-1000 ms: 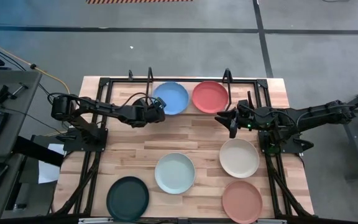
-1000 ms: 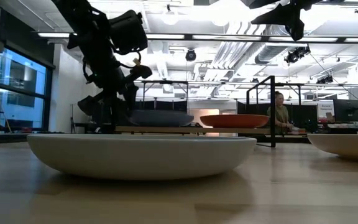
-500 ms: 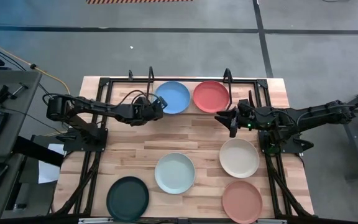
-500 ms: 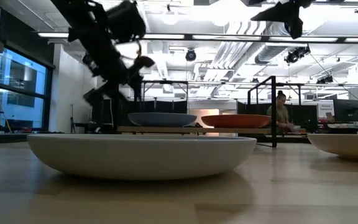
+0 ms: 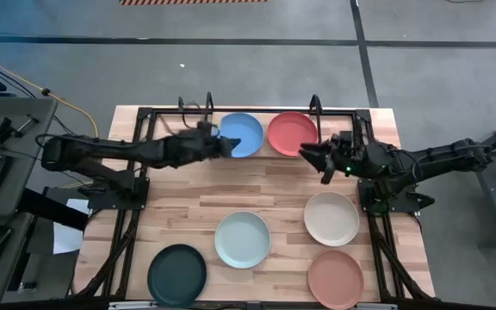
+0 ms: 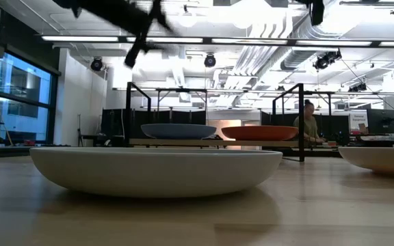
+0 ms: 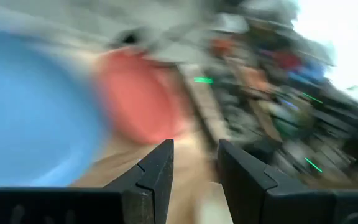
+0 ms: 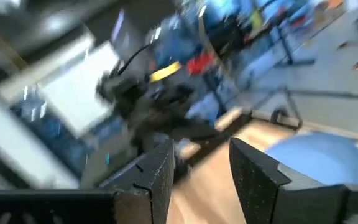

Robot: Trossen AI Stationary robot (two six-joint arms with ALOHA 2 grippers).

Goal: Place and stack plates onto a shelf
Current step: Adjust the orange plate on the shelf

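Your blue plate (image 5: pixel 238 135) and coral red plate (image 5: pixel 291 133) sit side by side on the shelf (image 5: pixel 263 158) — one base for each stack. The other four plates wait on the table (image 5: pixel 282 200). Your left gripper (image 5: pixel 227 144) reaches in high over the blue plate's near rim, fingers parted, holding nothing. Your right gripper (image 5: pixel 317 157) hangs beside the coral red plate, arm stretched across — fingers apart and empty.
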